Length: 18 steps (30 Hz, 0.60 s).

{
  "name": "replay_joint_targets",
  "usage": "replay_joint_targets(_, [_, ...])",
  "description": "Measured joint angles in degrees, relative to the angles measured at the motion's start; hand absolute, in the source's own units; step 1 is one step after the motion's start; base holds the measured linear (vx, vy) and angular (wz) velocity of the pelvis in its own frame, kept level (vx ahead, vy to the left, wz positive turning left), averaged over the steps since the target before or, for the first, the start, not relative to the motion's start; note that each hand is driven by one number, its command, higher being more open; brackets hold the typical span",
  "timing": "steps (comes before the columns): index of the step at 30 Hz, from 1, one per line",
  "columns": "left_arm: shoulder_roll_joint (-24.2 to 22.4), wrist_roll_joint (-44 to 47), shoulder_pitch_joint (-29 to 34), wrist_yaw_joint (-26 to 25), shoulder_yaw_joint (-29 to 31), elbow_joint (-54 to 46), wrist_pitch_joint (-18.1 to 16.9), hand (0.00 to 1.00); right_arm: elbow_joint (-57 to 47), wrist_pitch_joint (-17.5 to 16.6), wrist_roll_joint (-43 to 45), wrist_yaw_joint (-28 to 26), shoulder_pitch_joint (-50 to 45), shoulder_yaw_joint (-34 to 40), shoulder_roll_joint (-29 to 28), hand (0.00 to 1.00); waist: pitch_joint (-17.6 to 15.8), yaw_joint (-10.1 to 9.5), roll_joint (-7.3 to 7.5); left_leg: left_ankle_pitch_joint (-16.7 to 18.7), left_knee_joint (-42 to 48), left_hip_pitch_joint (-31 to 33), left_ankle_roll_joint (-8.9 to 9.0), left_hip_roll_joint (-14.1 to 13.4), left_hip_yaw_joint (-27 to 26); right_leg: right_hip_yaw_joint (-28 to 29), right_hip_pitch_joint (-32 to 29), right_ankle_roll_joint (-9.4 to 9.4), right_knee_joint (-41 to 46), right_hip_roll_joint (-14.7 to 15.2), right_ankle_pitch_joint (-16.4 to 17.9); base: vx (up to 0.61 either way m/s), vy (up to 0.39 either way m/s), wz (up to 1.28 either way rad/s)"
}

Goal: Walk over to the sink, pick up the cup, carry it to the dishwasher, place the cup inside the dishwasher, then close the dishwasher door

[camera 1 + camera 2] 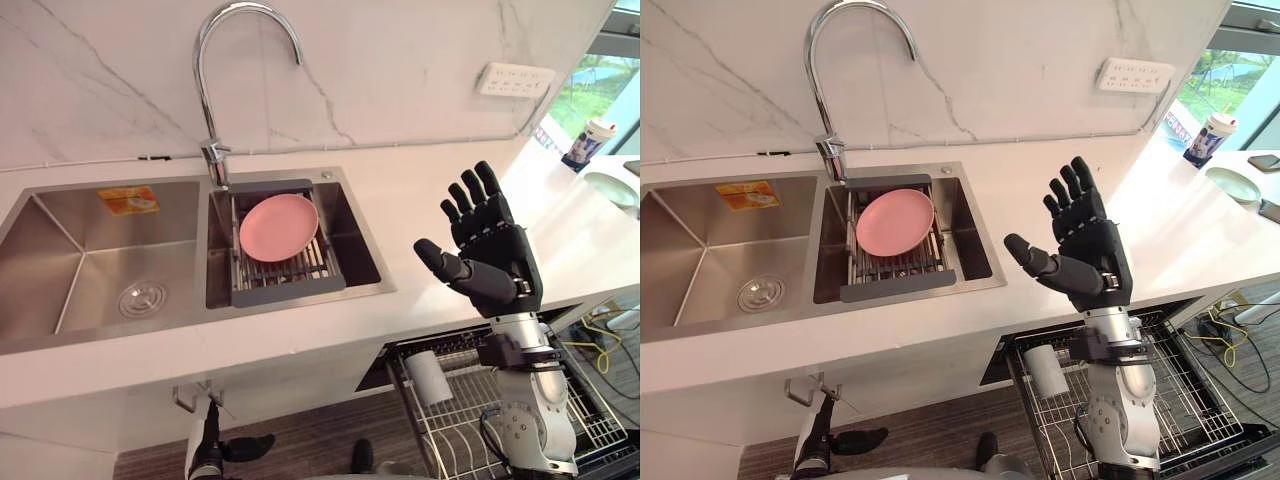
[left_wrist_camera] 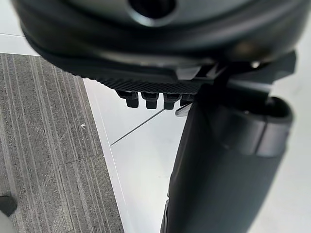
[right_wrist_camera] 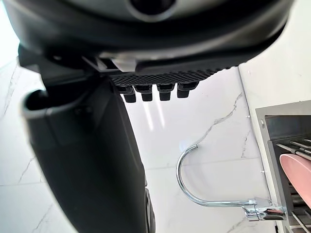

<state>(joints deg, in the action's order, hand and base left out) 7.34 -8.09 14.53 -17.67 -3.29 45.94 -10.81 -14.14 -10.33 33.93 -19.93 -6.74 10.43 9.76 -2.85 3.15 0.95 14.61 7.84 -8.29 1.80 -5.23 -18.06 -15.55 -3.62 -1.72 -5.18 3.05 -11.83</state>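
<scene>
A white cup [image 1: 428, 375] lies on its side at the left end of the pulled-out wire dishwasher rack [image 1: 590, 420], below the counter edge. My right hand [image 1: 490, 255] is raised over the white counter [image 1: 420, 200], above the rack, open with straight fingers and the thumb out, holding nothing. In the right wrist view its fingers [image 3: 153, 92] are straight. My left hand [image 1: 205, 455] hangs low by the cabinet front under the sink; its fingers [image 2: 150, 99] look straight and empty.
A steel double sink [image 1: 60, 290] has a tall curved faucet [image 1: 215, 60]. A pink plate [image 1: 278, 227] rests on a grey drying rack [image 1: 285, 285] in the right basin. A paper cup [image 1: 588, 143] and a pale plate [image 1: 1233, 185] stand far right.
</scene>
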Motion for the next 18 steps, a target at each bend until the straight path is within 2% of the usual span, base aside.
replay_joint_targets(4, [-1.82, -1.17, -0.46, -2.63, 1.90, 1.19, -0.98, 1.00, -0.27, 0.03, -0.11, -1.75, 0.13, -0.40, -0.07, 1.00, -0.23, -0.98, -0.05, -0.12, -0.60, -1.16, 0.11, 0.41, -0.56, 0.86, 0.65, -0.07, -0.14, 0.22, -0.40, -0.05, 0.026, -0.07])
replay_joint_targets(6, [-3.20, -1.28, -0.38, -4.89, 4.49, 1.67, -1.28, 1.00, -0.49, 0.03, -0.09, -3.17, 0.12, -1.26, -0.07, 1.00, -0.57, -1.75, -0.63, -0.17, -0.92, -2.38, 0.66, -0.11, -1.80, 1.77, 1.08, -0.27, 0.32, -0.55, 0.26, -0.01, -0.013, -0.24])
replay_joint_targets(7, [-4.03, -2.25, -0.31, -6.61, 6.72, 1.88, -2.01, 1.00, -0.51, 0.03, -0.09, -3.87, 0.16, -2.21, -0.16, 1.00, -0.90, -2.49, -0.76, 0.93, 3.14, -1.20, 2.46, -1.69, -2.26, 3.00, 0.01, -0.52, 3.83, -1.28, 3.66, 0.03, -0.130, -0.16])
replay_joint_targets(8, [-3.95, -2.49, -0.34, -7.85, 8.53, 1.51, -2.73, 1.00, -0.69, 0.04, -0.10, -4.37, 0.10, -3.32, -0.56, 1.00, -1.98, -2.44, -0.03, 1.73, 12.75, 2.56, 3.66, -3.49, -1.33, 3.13, -2.19, -0.05, 10.71, -0.96, 8.38, 0.02, -0.157, 0.06])
replay_joint_targets(9, [-3.60, -2.61, -0.25, -8.39, 9.38, 1.09, -2.89, 1.00, -1.07, 0.07, -0.12, -4.47, -0.15, -3.80, -0.69, 1.00, -2.33, -2.22, 0.47, 1.71, 18.55, 4.99, 3.65, -3.83, -0.53, 3.71, -2.42, 0.79, 11.85, -0.79, 9.57, -0.02, -0.173, 0.35])
replay_joint_targets(10, [-3.98, -2.36, -0.05, -8.89, 11.32, 0.56, -2.93, 1.00, -1.65, 0.09, -0.11, -4.75, -0.37, -3.99, -0.51, 1.00, -2.79, -2.47, 1.12, 1.97, 27.23, 9.02, 2.43, -5.14, 1.02, 5.02, -1.31, 1.40, 11.46, -0.42, 9.38, -0.05, -0.087, -0.03])
replay_joint_targets(11, [-4.24, -1.52, 0.43, -10.02, 12.50, 0.53, -2.93, 1.00, -1.76, 0.11, -0.12, -5.00, 0.60, -4.32, -0.78, 1.00, -2.93, -4.09, 1.07, 3.68, 23.05, 9.95, 1.22, -3.63, 1.48, 6.84, -0.42, 1.61, 8.88, -0.01, 9.24, -0.03, -0.070, -0.23])
replay_joint_targets(12, [-4.38, -0.48, 0.58, -10.28, 13.16, 0.62, -2.76, 1.00, -1.77, 0.11, -0.10, -5.21, 1.39, -4.31, -1.02, 1.00, -3.24, -4.00, 1.11, 3.78, 20.16, 10.73, 1.19, -2.84, 1.51, 7.28, 0.26, 1.70, 6.99, 0.20, 9.18, 0.02, -0.073, -0.39])
replay_joint_targets(13, [-5.27, 1.88, 0.81, -11.08, 15.02, 1.13, -2.20, 1.00, -2.04, 0.12, -0.09, -5.26, 2.14, -3.85, -1.00, 1.00, -3.30, -3.80, 0.67, 2.83, 13.08, 12.35, 1.24, -1.86, 1.54, 7.39, 1.61, 1.34, 3.08, 0.13, 9.53, 0.07, -0.088, -0.16])
replay_joint_targets(14, [-7.85, 6.07, 0.92, -12.66, 17.89, 1.35, -2.09, 1.00, -3.51, 0.14, -0.12, -5.08, 2.11, -2.86, -0.62, 1.00, -4.07, -4.45, -2.84, -1.84, 9.25, 12.51, 1.36, -4.94, 1.59, 6.70, 1.20, 3.38, 10.12, -2.50, 10.88, 0.12, -0.067, -0.12])
replay_joint_targets(15, [-8.07, 8.26, 1.34, -13.76, 19.15, 1.09, -2.06, 1.00, -3.89, 0.11, -0.10, -4.94, 1.62, -2.93, -1.33, 1.00, -4.58, -4.53, -2.02, -3.86, 10.06, 11.71, 1.41, -4.39, 1.43, 6.92, 1.67, 2.05, 14.07, -1.98, 13.36, 0.17, -0.035, -0.14])
replay_joint_targets(16, [-8.72, 14.31, 1.45, -14.95, 22.66, 2.32, -0.93, 1.00, -4.08, 0.59, -0.34, -4.74, 0.75, -3.41, -1.55, 1.00, -4.98, -4.73, -2.25, -4.12, 10.35, 9.99, 1.35, -4.60, 2.55, 7.11, 4.01, 1.85, 12.63, -2.30, 15.09, 0.13, -0.013, -0.08])
replay_joint_targets(18, [-10.58, 23.14, 1.97, -16.68, 27.34, 4.06, -0.16, 1.00, -5.06, 0.75, -0.34, -4.70, -0.24, -4.77, -1.54, 1.00, -3.94, -4.90, -1.69, -5.58, 7.36, 8.39, 1.35, -3.75, 1.97, 7.61, 4.89, 1.20, 11.02, -2.09, 14.37, 0.14, 0.001, -0.15])
